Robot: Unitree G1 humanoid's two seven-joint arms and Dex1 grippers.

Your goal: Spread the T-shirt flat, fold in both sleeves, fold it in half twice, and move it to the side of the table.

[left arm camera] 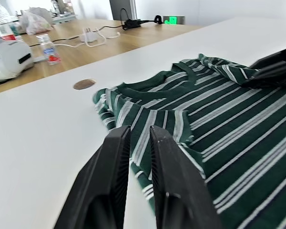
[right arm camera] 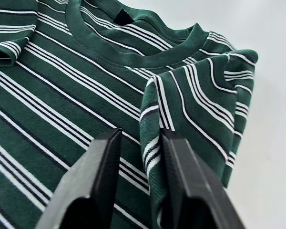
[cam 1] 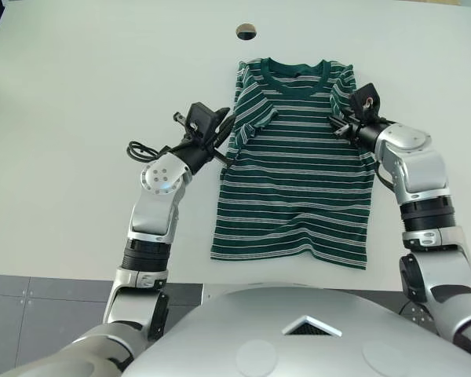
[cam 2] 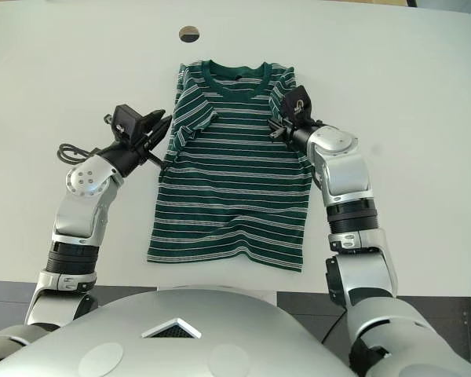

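Two hands sit at the T-shirt's shoulders. Left hand (left arm camera: 138, 129): at the folded-in left sleeve (cam 1: 251, 129), fingers parted by a narrow gap, tips over the sleeve's edge. T-shirt (cam 1: 294, 188): green with white stripes, lying flat mid-tabletop (cam 1: 78, 94), collar away from the robot, both sleeves turned inward, body unfolded. Hole (cam 1: 246, 31): in the tabletop just beyond the collar. Right hand (right arm camera: 143, 133): fingers spread astride the raised fold of the right sleeve (right arm camera: 200, 95), not clamped on it.
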